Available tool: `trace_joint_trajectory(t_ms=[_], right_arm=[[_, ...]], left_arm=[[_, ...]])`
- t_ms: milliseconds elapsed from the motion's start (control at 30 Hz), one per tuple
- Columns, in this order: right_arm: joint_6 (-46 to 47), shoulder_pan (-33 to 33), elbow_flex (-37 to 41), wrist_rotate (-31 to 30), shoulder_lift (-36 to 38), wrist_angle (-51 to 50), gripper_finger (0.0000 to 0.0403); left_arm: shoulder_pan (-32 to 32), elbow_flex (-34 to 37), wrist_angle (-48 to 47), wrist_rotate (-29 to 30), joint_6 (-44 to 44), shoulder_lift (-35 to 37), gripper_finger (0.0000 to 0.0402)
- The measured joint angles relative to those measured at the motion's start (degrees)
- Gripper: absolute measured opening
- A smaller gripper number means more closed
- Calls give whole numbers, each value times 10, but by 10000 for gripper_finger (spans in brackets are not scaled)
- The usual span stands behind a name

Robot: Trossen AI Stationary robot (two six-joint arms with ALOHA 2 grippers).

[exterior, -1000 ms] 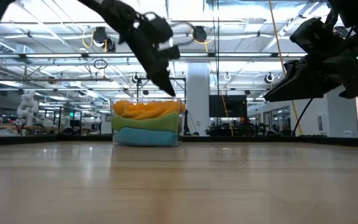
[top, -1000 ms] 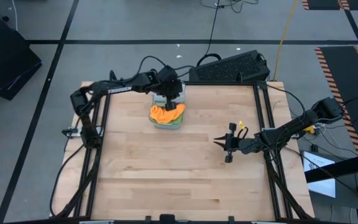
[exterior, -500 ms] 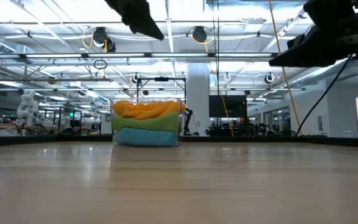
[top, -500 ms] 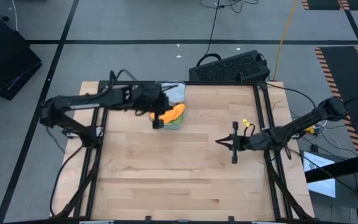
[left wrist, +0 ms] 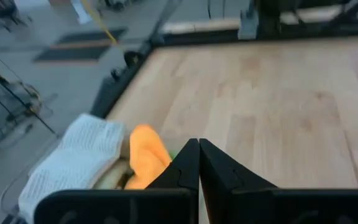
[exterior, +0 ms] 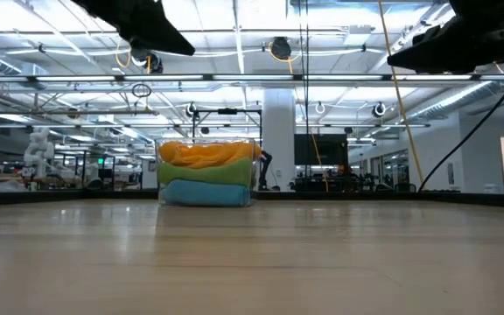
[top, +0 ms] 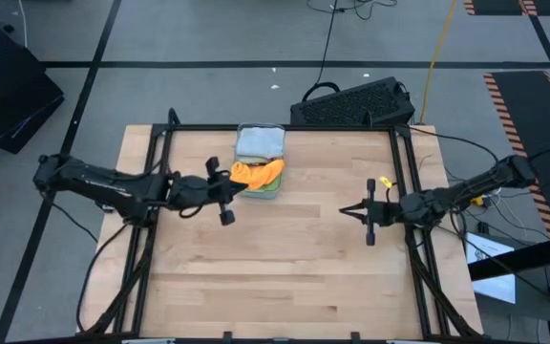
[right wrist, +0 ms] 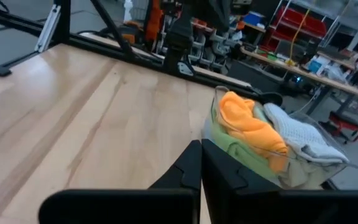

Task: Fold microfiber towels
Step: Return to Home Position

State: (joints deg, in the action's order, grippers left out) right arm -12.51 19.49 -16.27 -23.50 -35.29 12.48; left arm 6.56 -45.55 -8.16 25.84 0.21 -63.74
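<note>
High view: both arms are reaching in over the desk [top: 275,277] from opposite sides, with the towels all bunched in one spot near the back edge.
Left tool [top: 229,190]: hanging above the left part of the desk, just beside the bin and pointing toward it. In the left wrist view the two fingers [left wrist: 185,168] are pressing flat together with nothing between them.
Right tool [top: 344,212]: hovering over the right part of the desk, well apart from the bin. Its fingers [right wrist: 188,167] are closed on each other too and carrying nothing.
Clear bin [top: 260,127]: sitting upright on the desk by the back edge, left of centre.
Grey towel [top: 259,141]: lying folded on top, at the bin's far end.
Orange towel [top: 259,173]: sitting right next to the grey one and bulging up past the rim.
Green towel [exterior: 204,172]: showing through the wall in the low view, sitting under the orange.
Blue towel [exterior: 204,193]: lying at the very bottom of the stack.
</note>
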Motion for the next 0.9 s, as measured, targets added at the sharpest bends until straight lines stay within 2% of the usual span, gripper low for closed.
trace_joint_trajectory(t_ms=[100, 300, 467, 800, 900], right_arm=[[-15, -18, 17, 25, 6, 22, 0], [-23, -80, 92, 89, 9, 136, 0], [-20, -114, 104, 130, 17, 142, 0], [-32, -135, 135, 133, 72, 135, 0], [-32, -139, 136, 153, 87, 116, 0]], left_arm=[[21, 31, 29, 17, -1, 18, 5], [40, 70, 65, 33, -6, 35, 10], [45, 111, 112, 42, -5, 40, 3], [47, 201, 244, 54, -5, 41, 5], [47, 229, 285, 58, -6, 42, 12]])
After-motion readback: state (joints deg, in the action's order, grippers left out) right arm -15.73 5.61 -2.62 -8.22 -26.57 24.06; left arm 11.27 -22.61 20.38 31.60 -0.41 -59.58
